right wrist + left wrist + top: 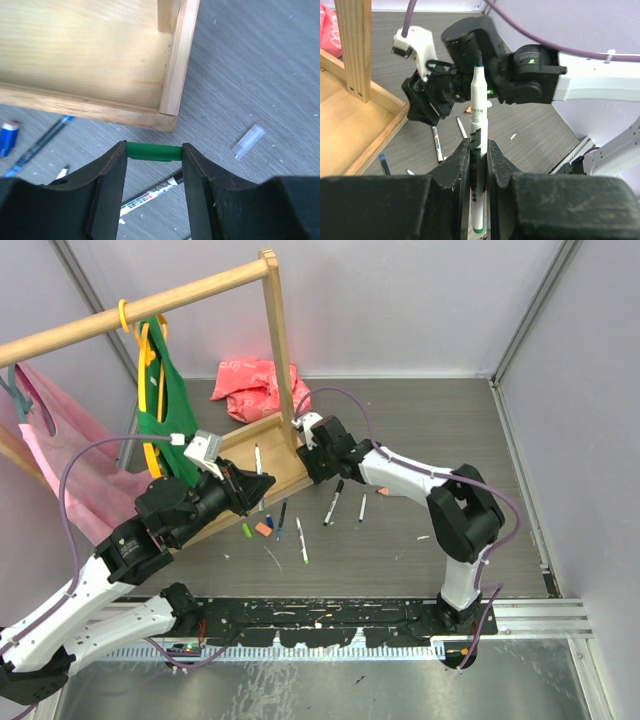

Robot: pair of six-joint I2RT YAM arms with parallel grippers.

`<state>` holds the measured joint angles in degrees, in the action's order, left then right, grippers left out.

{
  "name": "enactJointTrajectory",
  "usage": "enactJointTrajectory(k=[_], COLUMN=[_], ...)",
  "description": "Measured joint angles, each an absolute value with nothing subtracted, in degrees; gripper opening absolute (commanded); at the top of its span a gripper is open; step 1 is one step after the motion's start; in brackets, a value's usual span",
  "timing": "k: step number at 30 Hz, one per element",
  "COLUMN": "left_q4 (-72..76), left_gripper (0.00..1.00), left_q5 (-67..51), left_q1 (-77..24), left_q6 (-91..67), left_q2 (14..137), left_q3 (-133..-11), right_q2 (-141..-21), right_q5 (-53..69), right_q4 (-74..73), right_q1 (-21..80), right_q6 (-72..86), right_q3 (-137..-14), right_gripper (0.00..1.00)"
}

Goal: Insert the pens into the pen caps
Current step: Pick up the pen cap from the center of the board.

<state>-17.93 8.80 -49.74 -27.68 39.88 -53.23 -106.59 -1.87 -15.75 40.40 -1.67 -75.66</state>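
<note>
A white pen (479, 95) stands upright, crosswise in the left gripper (479, 146). Its dark tip points up, and its green end sticks out below the fingers. The left jaws are pressed tight on the barrel. The right gripper (153, 150) has its jaws partly apart, clamped on a green pen cap (150, 151). The cap lies crosswise between the fingertips, over the grey table (250, 75), by a corner of the wooden frame (170, 110). Pen tip and cap are far apart, not touching.
</note>
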Motion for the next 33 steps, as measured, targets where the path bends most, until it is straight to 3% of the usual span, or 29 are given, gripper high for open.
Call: enactJointTrajectory(k=[5,19,33], left_q4=[-17.9,-17.8,-17.8], left_gripper=[0.00,0.00,0.00], left_q5=[8.8,8.8,8.8], left_q1=[-49.7,-49.7,-49.7], left_q6=[-27.7,-27.9,-28.1], left_q2=[39.9,41.1,41.9], left_q3=[-53.2,-53.1,-52.8], right_q2=[-99.1,-73.3,-74.1], right_q5=[-4.2,-19.8,-24.3], right_q4=[-15.2,-18.2,-19.4], right_q1=[40.7,42.9,55.1], right_q6=[1.0,21.6,34.4], right_q3=[-73.3,-49.8,-42.3], right_gripper=[0.47,0.44,0.47])
